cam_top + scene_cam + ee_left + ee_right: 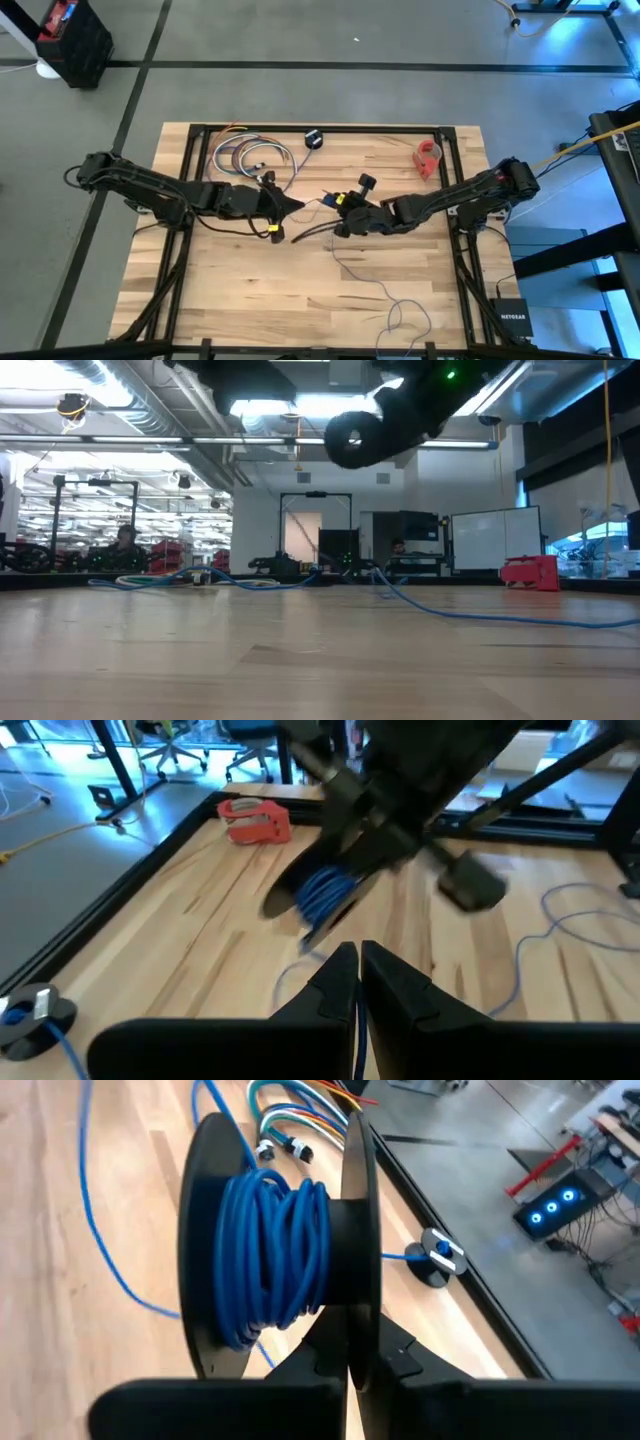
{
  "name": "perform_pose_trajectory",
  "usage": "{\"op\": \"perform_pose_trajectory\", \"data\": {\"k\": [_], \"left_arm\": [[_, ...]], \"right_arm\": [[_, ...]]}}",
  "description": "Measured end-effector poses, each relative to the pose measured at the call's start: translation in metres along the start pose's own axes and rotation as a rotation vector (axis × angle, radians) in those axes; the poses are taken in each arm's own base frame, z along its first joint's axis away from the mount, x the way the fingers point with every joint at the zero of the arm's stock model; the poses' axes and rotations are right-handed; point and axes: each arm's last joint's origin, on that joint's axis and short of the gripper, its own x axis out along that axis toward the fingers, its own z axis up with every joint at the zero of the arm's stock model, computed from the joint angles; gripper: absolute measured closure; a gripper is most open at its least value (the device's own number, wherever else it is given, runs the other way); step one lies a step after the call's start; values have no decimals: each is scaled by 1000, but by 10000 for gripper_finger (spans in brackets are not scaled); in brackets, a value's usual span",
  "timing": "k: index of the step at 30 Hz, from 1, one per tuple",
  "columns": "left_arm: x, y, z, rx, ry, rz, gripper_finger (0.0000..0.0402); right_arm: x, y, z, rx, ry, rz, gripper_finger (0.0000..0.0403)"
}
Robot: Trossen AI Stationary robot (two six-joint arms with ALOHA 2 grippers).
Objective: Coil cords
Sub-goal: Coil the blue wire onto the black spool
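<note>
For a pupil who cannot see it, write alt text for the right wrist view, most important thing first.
The right gripper is shut on the rim of a black spool held above the wooden table, with blue cord coiled round its core and a loose length trailing onto the wood. Beyond it lie a bundle of multicoloured cables and a small black puck.

Pale, smooth planked wood surface [300, 280] framed in black metal; matt black plastic spool [355, 1240] wound with glossy blue cord [275, 1255]
</note>
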Motion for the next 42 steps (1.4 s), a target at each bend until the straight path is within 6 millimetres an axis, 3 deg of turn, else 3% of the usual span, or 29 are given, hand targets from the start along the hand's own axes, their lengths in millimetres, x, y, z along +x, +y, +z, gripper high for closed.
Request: {"op": "perform_pose_trajectory", "data": {"k": [11,23,30,42], "left_arm": [[10,0,-3,17,4,8,391],[14,13,-7,5,-6,209,400],[13,-3,4,-20,-124,22,400],[35,-15,0,-35,-214,-11,400]], "right_arm": [[24,6,-1,12,-30,8,398],[35,17,-10,-30,6,52,398],[40,10,-3,24,-39,32,398],[40,5,23,85,-228,29,398]]}}
